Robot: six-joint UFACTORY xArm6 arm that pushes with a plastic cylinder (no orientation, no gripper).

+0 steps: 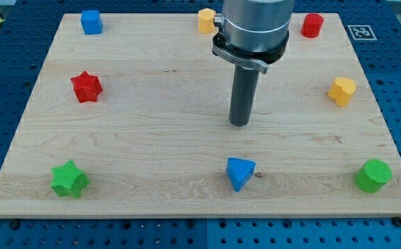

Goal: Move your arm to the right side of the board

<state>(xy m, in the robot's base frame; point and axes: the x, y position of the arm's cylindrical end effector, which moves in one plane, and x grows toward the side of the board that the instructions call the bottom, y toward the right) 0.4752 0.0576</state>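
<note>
Red star [86, 87], blue triangle [240, 172], green cylinder [373, 175], pale wood board [152, 138]

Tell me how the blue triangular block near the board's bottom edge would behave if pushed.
The blue triangular block looks rigid and small, so probably light. Its pointed shape would likely make it pivot rather than slide straight. My tip sits above it in the view, not touching.

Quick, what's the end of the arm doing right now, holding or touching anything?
My tip: no gripper, holds nothing, touches no block; on bare board above the blue triangular block.
</note>
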